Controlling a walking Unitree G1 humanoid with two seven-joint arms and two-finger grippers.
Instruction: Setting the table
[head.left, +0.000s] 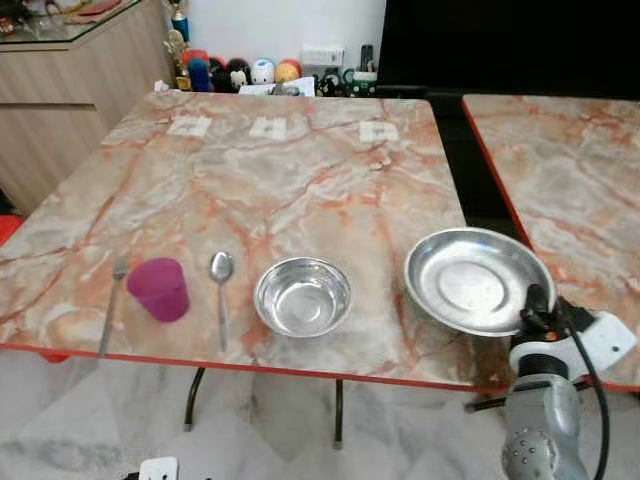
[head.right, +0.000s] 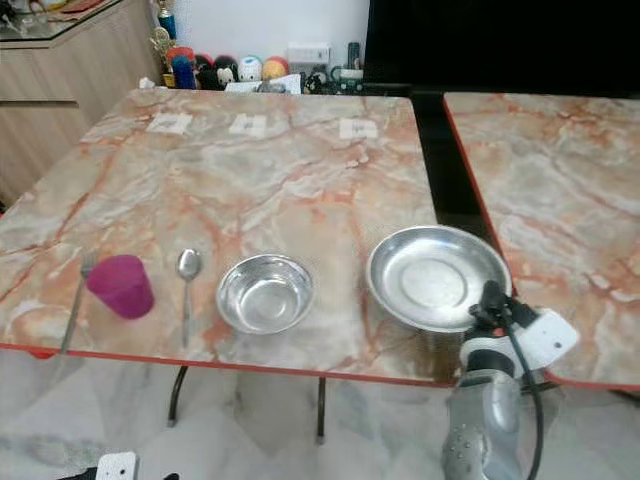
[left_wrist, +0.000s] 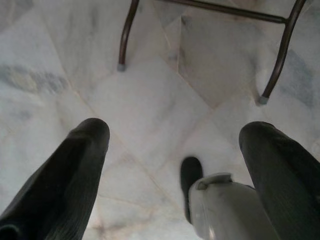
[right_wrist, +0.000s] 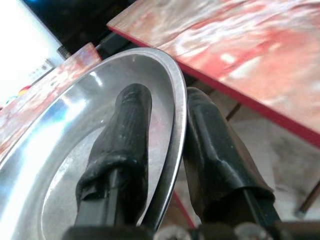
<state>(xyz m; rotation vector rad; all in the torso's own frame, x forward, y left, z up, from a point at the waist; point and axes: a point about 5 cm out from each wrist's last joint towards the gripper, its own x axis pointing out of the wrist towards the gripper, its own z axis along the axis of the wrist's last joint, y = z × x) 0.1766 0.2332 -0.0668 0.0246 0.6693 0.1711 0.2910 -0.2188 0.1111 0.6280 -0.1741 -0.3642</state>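
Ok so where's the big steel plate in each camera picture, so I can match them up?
Left eye view: steel plate lower right, at the table's near edge.
Right eye view: plate right of centre, low.
Left wrist view: floor and table legs, no plate.
Right wrist view: plate rim clamped by the right tool.
Shared landmark: steel bowl, just left of the plate.

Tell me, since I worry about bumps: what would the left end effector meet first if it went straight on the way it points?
Probably the marble floor. The left end effector, open, points down at it, with the table legs farther off to the sides.
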